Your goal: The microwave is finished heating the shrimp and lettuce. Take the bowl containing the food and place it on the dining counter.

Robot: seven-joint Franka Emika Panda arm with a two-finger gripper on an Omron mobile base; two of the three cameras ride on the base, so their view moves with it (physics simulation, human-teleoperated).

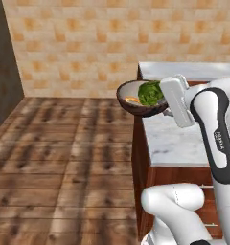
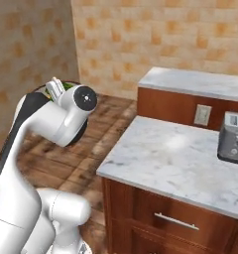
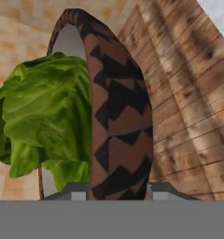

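Observation:
My gripper [image 1: 166,101] is shut on the rim of the dark brown bowl [image 1: 136,104] and holds it in the air. The bowl hangs above the left edge of a white-grey marble counter [image 1: 179,141] on a reddish-brown wood base, mostly over the floor. Green lettuce [image 1: 150,93] and an orange shrimp [image 1: 132,100] lie inside it. In the hand view the patterned bowl [image 3: 118,116] stands edge-on between my fingertips [image 3: 163,189], with the lettuce [image 3: 48,121] on its left. From the right base view my arm hides most of the bowl; a bit of lettuce [image 2: 67,85] shows. The microwave is out of view.
A silver toaster [image 2: 233,136] stands at the counter's right side. A raised marble ledge [image 2: 195,82] with a wall outlet [image 2: 203,115] backs the counter [image 2: 165,158]. Drawers sit under the top. Wooden floor [image 1: 64,158] stretches left, to a tiled wall.

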